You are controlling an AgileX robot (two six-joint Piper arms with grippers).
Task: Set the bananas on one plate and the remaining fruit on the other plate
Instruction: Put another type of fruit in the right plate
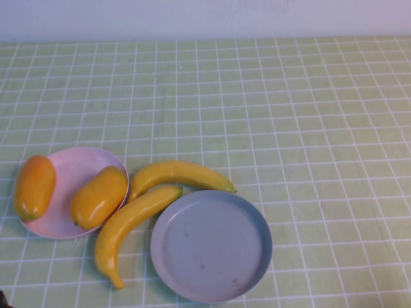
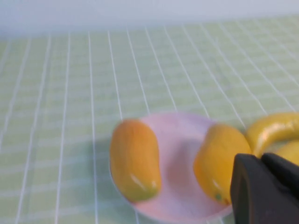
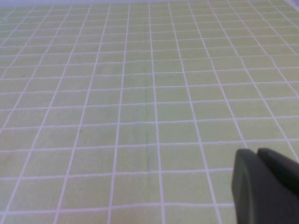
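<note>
High view: neither gripper shows; two glossy yellow bananas (image 1: 138, 218) lie on the checked cloth, touching the empty grey-blue plate (image 1: 212, 247); two mangoes (image 1: 97, 197) rest on the pink plate (image 1: 67, 170).

Left wrist view: left gripper (image 2: 266, 189) pressed together, holding nothing — mangoes (image 2: 134, 158) just ahead, one banana (image 2: 273, 130) beside it; the bananas are probably light, stiff and slippery; grip mid-curve.

Right wrist view: right gripper (image 3: 264, 186) pressed together over bare cloth — no fruit near.

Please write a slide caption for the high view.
Two mangoes on pink plate; two bananas beside empty grey plate.
</note>
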